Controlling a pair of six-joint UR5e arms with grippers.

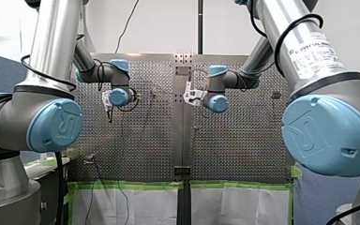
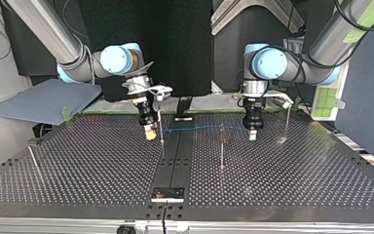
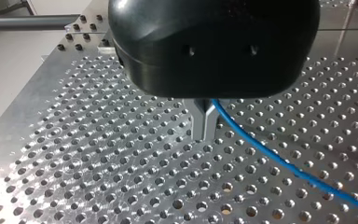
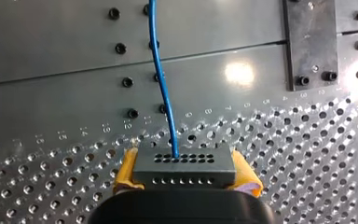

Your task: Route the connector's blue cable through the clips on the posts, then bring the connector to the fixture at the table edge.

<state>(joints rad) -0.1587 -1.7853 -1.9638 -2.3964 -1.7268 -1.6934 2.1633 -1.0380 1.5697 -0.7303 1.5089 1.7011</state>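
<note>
In the right wrist view my right gripper (image 4: 185, 181) is shut with its yellow pads (image 4: 127, 168) on a grey multi-hole connector (image 4: 184, 161). The blue cable (image 4: 163, 84) leaves the connector's top face and runs ahead over the plate. In the left wrist view my left gripper (image 3: 204, 133) is shut, its metal fingers pinching the blue cable (image 3: 270, 154), which trails off to one side. In the top view my right gripper (image 2: 149, 132) and my left gripper (image 2: 252, 135) hang well above the table, with the cable (image 2: 199, 128) strung between them behind a thin post (image 2: 221, 146).
More thin posts stand beside my right gripper (image 2: 161, 129), at the top view's right (image 2: 286, 122) and far left (image 2: 34, 161). A black fixture (image 2: 167, 194) sits at the near table edge, and a dark bracket (image 2: 183, 107) at the far edge. A blue-grey sheet (image 2: 44, 100) lies beyond the table's left corner.
</note>
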